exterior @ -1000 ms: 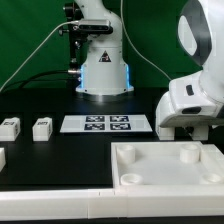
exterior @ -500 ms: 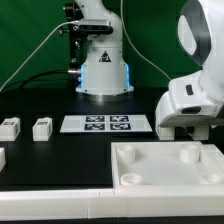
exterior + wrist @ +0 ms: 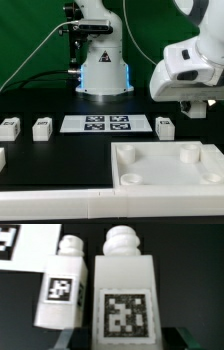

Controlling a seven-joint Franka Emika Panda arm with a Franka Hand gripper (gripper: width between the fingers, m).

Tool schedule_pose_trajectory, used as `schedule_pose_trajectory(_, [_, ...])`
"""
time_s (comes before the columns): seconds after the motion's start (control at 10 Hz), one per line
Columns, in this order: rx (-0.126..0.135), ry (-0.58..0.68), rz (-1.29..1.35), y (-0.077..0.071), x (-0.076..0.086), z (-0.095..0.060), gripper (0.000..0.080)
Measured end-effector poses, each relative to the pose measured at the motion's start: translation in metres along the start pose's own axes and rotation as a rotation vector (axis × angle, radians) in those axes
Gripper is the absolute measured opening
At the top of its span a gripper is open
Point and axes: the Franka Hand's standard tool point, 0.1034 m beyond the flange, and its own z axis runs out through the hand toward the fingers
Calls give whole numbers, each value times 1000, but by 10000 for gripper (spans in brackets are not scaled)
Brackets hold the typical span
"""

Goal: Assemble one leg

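As the arm hangs above the black worktop, its fingers point(image 3: 186, 338) look clamped on a small white plastic tagged leg point(image 3: 125, 297), whose long axis points straight out from them. A twin leg point(image 3: 165, 126) stands just beside the flat white marker board point(image 3: 95, 124).

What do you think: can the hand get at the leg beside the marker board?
Probably not yet. Nothing covers that leg, but the hand seems full: its fingers flank a second leg.

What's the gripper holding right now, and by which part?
The leg, gripped by the gripper at its tagged end, with the knobbed tip free. A second leg sits ungripped nearby.
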Motion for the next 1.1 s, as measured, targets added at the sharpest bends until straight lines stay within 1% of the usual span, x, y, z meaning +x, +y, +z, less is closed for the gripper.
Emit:
schedule_pose_trajectory(0.1, [5,1,-10,4,2,-5,293])
schedule_pose_trajectory(0.2, [10,42,-8,2,6,-5,293])
schedule_pose_trajectory(0.3, [8,38,-9,2,5,-3,293])
schedule_pose_trajectory(0.4, [19,121,-11,-1,14,-7,293])
schedule_pose_trajectory(0.5, [26,221,-14,0,15,-8,293])
schedule_pose_trajectory(0.6, [32,324,-22,4,13,-8,293])
schedule_pose_trajectory(0.7, [34,393,-34,8,11,-12,293])
schedule_pose_trajectory(0.8, [46,531,-50,11,18,-25,293])
schedule_pose_trajectory(0.9, [49,600,-60,14,18,-32,293])
schedule_pose_trajectory(1.0, [61,716,-69,13,26,-45,293])
schedule_pose_trajectory(1.1, [50,723,-103,15,28,-48,293])
